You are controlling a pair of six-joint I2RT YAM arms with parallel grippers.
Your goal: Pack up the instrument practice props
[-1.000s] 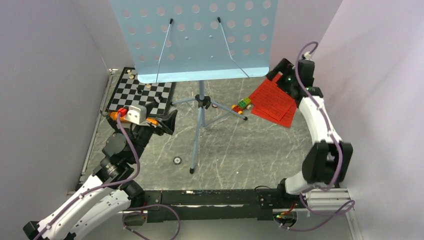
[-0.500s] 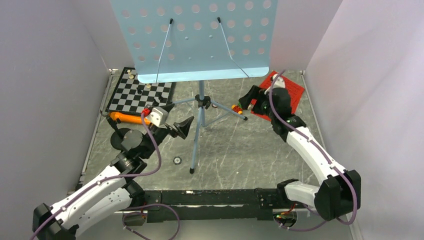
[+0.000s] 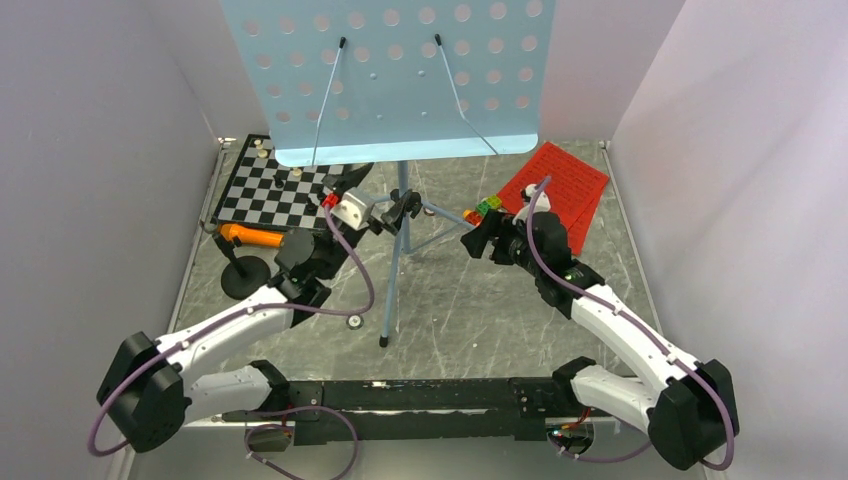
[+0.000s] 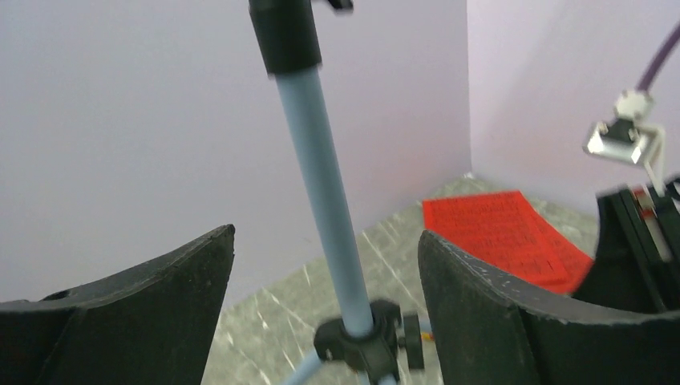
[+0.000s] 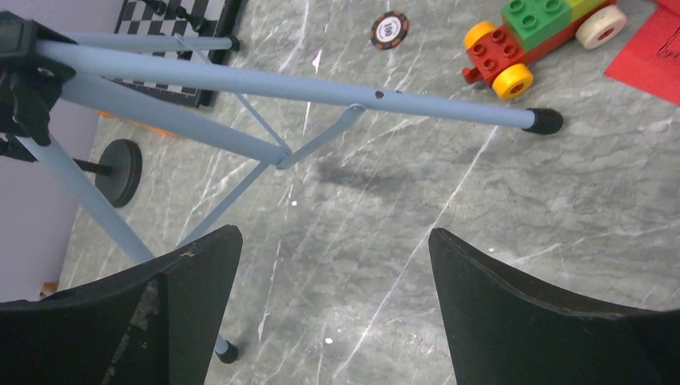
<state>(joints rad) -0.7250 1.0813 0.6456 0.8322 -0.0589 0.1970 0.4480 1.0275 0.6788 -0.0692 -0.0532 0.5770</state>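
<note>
My left hand [image 4: 326,237] stands wide, one finger on each side of the light-blue pole of the music stand [image 4: 321,184]. Neither finger touches the pole, and the black tripod hub shows low between them. My right hand [image 5: 334,234] is wide too and holds nothing. It hovers over the grey surface [image 5: 361,200] close to one tripod leg. The toy car [image 5: 545,36] sits just beyond that leg's foot, and the red sheet-music pages [image 3: 560,185] lie flat toward the far right corner. Over on the left the orange microphone [image 3: 255,237] lies level near the chessboard [image 3: 270,190] — its round black base is on the near side.
</note>
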